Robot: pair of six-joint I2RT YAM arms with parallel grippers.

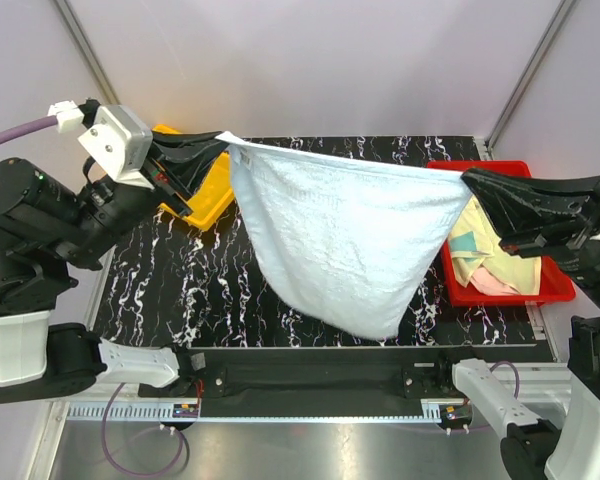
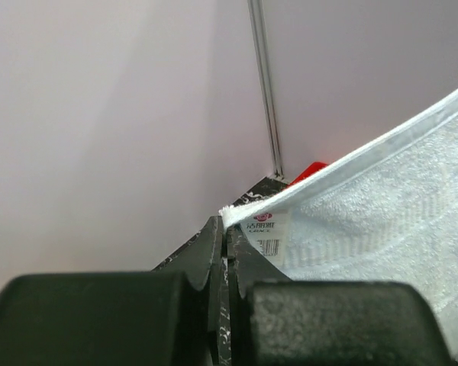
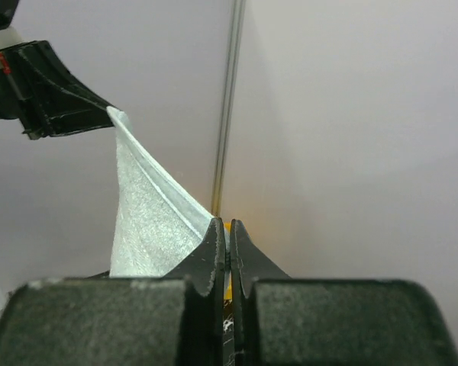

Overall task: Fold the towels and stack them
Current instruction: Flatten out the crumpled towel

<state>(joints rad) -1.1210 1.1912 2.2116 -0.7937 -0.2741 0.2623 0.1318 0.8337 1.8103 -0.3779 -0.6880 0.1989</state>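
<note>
Held towel: a light blue towel (image 1: 340,235) hangs in the air over the middle of the table, stretched by its top edge between the two grippers; its body sags in a rounded point towards the near edge.
Top edge: taut hem, running from upper left down to the right in the top view.
Left gripper: the left gripper (image 1: 218,142) has its fingers pressed together on the towel's left corner; the left wrist view shows the hem pinched right at the fingertips.
Right gripper: the right gripper (image 1: 472,180) is clamped on the opposite corner, jaws nearly meeting around the cloth in the right wrist view.
Label: a white printed label (image 2: 266,229) sits on the towel just beside the left corner.
Red tray: a red tray (image 1: 500,298) at the right side of the table, partly behind the towel's right end and under the right gripper.
In the red tray: a loose heap of towels (image 1: 525,268), pale yellow, with a pink one (image 1: 495,283) at the near side and one with teal patches (image 1: 463,243) at the left.
Yellow tray: a yellow tray (image 1: 215,185) at the far left of the table, mostly hidden by the left gripper; its contents cannot be told.
Table: black top with white veining (image 1: 180,280), bare under the hanging cloth.
Surround: pale walls on three sides; a black rail (image 1: 310,378) along the near edge.
</note>
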